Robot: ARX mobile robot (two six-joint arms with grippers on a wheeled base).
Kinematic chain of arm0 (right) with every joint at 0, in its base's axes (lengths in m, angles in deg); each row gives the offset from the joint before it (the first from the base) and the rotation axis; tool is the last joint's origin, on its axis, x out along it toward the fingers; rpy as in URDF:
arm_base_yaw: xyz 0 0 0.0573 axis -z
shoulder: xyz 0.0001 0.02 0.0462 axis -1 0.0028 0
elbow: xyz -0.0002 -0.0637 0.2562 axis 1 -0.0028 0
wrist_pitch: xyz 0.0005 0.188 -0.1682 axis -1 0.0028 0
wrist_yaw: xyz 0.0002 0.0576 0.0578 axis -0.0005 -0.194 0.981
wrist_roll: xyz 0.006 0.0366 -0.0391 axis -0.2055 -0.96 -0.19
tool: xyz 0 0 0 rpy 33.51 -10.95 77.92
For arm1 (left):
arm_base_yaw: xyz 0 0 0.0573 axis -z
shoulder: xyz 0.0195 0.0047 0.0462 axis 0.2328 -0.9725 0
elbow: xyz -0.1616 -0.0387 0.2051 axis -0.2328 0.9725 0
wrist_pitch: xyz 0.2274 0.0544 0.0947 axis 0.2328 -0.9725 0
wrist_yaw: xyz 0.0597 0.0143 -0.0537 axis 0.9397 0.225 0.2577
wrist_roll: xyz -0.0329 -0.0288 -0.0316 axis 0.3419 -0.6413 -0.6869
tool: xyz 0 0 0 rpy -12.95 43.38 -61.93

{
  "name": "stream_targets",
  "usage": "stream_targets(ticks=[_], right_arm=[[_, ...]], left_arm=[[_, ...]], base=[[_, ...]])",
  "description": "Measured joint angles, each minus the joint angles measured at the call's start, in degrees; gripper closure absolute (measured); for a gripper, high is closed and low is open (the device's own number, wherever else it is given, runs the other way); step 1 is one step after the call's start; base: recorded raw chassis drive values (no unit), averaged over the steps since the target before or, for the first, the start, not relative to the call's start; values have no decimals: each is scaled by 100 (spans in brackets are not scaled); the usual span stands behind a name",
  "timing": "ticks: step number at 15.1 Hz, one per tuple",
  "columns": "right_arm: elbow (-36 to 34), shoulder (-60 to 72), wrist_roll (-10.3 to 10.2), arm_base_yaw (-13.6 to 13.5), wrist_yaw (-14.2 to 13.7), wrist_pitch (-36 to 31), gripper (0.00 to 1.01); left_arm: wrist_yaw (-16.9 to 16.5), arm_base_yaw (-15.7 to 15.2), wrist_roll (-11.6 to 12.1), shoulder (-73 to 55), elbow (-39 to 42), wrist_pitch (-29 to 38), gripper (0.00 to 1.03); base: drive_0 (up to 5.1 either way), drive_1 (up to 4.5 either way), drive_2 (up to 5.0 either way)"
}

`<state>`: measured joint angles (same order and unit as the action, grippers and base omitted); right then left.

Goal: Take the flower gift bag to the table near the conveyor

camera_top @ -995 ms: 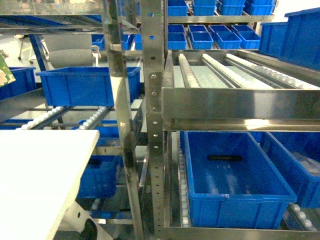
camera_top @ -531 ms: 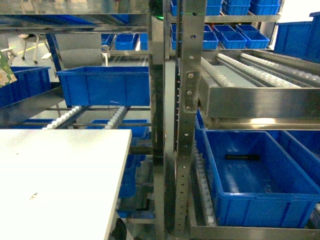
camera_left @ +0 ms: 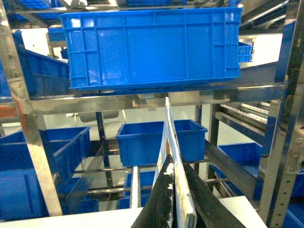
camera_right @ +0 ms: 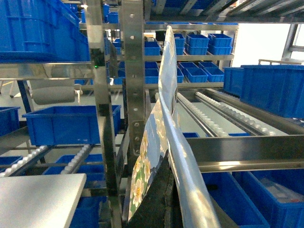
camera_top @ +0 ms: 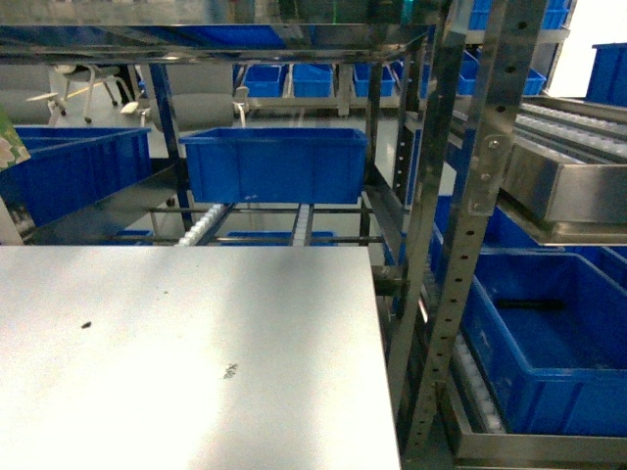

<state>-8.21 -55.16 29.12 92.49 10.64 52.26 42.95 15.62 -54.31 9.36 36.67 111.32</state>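
Steel conveyor (camera_top: 470,196) racking with blue bins (camera_top: 274,162) fills our view. Left claw (camera_left: 173,199) grips the flower gift bag (camera_left: 176,180) edge; right claw (camera_right: 164,194) grips its floral side (camera_right: 152,156). Bag hangs above the white tabletop (camera_top: 186,362), only a sliver visible at head view's left.

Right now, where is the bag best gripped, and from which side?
Probably at its thin rim, coming in edge-on and pinching across the flat panel. The bag stands edge-on and thin as a sheet. The left gripper and the right gripper each clamp it that way. Two holds suit it, since the panel bows.
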Motion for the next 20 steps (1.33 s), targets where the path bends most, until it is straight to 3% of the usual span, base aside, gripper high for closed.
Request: stream_targets(ticks=[20], right_arm=[[0,2,0,0,0,9,99]], left_arm=[[0,4,0,4,0,2,101]], base=[[-493,248,248]])
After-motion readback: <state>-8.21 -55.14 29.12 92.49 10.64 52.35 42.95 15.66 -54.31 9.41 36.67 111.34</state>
